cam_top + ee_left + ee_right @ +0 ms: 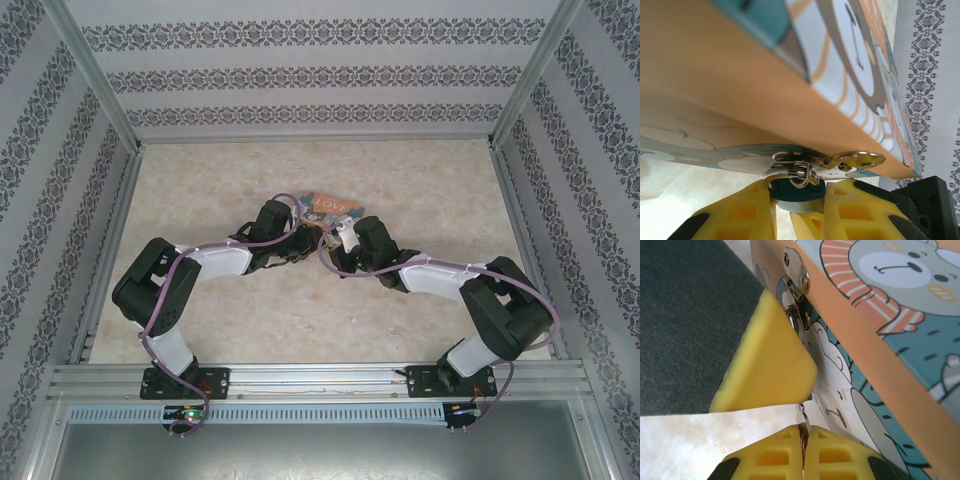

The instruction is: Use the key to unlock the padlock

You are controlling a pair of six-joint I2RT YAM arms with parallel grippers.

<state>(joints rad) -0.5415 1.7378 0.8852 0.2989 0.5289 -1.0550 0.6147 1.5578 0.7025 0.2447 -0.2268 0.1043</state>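
Teal-bodied, the padlock [790,189] hangs at the hasp [790,160] of the cartoon box [715,75], clamped in the left jaws. The right jaws pinch a thin metal blade, seemingly the key [802,425]. Steadying the padlock and lining the key up with its keyway before turning gently would serve best.

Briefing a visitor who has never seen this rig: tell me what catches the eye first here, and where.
The colourful cartoon box sits at mid-table, where both arms meet. At its clasp, the left gripper pinches the small dark-teal padlock. The right gripper holds a thin metal key close by.
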